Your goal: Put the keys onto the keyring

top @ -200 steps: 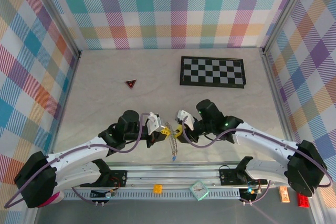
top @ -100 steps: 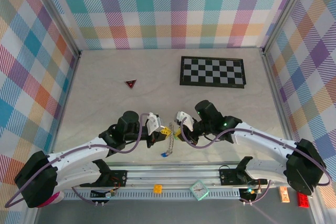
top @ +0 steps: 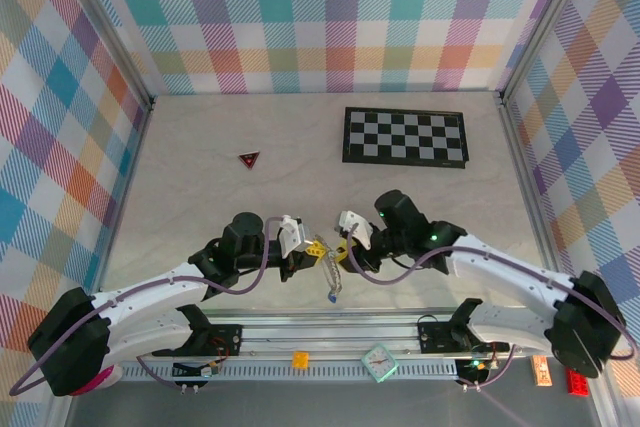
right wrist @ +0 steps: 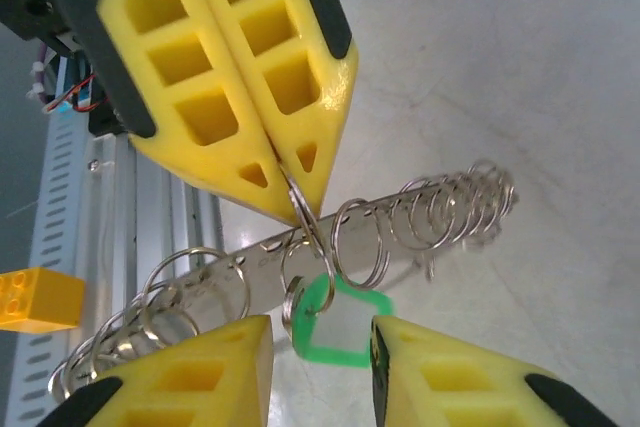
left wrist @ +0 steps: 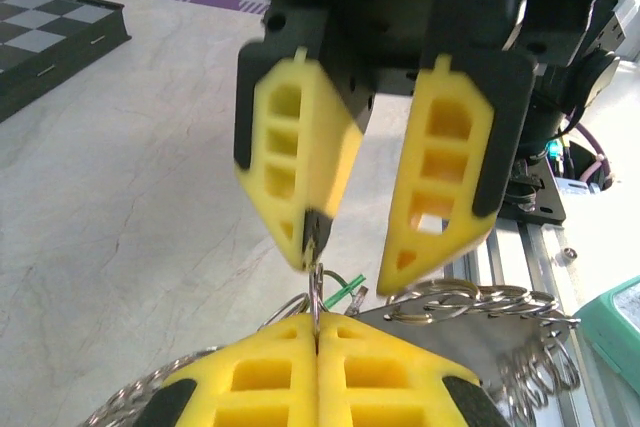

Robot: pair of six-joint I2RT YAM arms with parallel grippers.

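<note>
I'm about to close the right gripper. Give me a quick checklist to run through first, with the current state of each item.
1. Left gripper grip: ok, shut on a thin wire ring of the keyring.
2. Right gripper ready: ok, jaws apart.
3. Mint-green key lined up: ok, in the right wrist view it sits in the gap between the right fingers.
4. Mint-green key fully threaded on the keyring: cannot tell.
5. Blue key position: ok, it hangs at the bottom end of the keyring.
6. Clutter near the grippers: ok, the checkerboard and red triangle lie far off.
</note>
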